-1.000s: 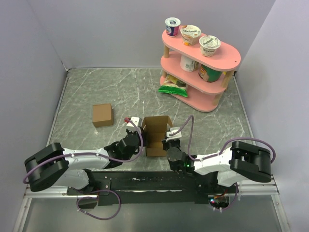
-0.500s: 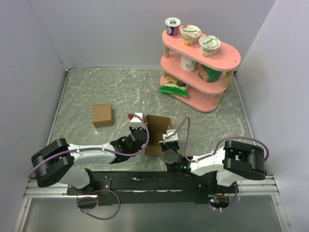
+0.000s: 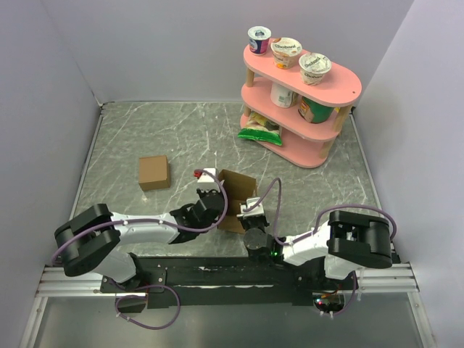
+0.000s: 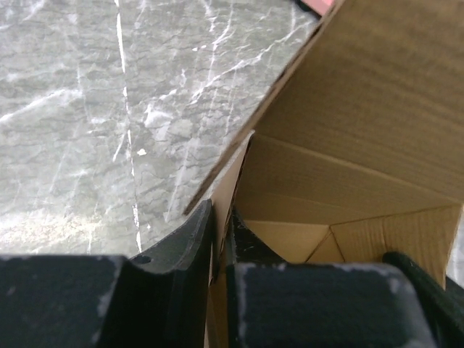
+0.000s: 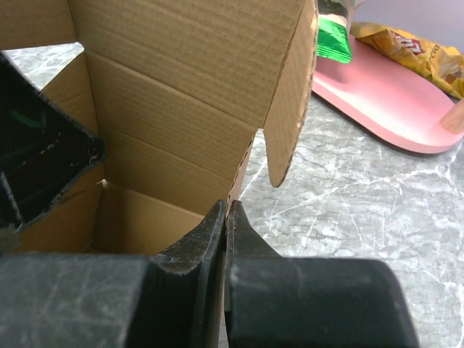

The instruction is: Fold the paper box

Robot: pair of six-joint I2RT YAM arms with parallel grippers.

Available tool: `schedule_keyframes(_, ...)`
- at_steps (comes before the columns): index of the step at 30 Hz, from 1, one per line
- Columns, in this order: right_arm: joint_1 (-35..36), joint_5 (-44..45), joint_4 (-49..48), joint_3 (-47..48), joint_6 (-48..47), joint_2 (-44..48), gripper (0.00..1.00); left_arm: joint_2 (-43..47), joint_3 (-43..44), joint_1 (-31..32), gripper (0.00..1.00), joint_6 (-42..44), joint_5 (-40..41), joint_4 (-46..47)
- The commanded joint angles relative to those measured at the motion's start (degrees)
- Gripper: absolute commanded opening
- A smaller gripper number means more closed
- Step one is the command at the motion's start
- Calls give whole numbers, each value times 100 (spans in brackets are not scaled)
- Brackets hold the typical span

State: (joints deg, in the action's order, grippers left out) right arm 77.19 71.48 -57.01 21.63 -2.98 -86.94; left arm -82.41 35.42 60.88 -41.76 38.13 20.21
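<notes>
Both side walls pinched: left gripper (image 4: pixel 221 226) clenched on paper box (image 3: pixel 237 191) left edge, right gripper (image 5: pixel 225 217) on right edge. Box near-centre on bench (image 3: pixel 145 130), possibly tilted; cardboard cube (image 3: pixel 154 172) well apart leftward.

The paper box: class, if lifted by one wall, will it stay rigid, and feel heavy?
Probably light: the paper box is thin corrugated card and looks empty inside. Likely bendy rather than rigid: its flap stands free on a crease, so the walls could skew.
</notes>
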Motion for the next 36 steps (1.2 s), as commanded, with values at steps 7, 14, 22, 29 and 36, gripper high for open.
schedule_keyframes(7,209,-442,-198,26,96,221,8,488,-1581,407,15,835,-1045,2136)
schedule_keyframes(14,305,-591,935,193,833,493,20,700,-1828,609,14,923,-571,2374)
schedule_keyframes(22,218,-1004,588,-227,774,871,60,700,-1864,609,17,2346,-605,3341)
schedule_keyframes(29,-186,-2085,883,-932,948,2204,86,727,-1547,118,15,3033,-1580,2842)
schedule_keyframes(36,-502,-2700,2571,-1064,1388,3963,95,771,-1003,-630,15,3490,-2485,2068)
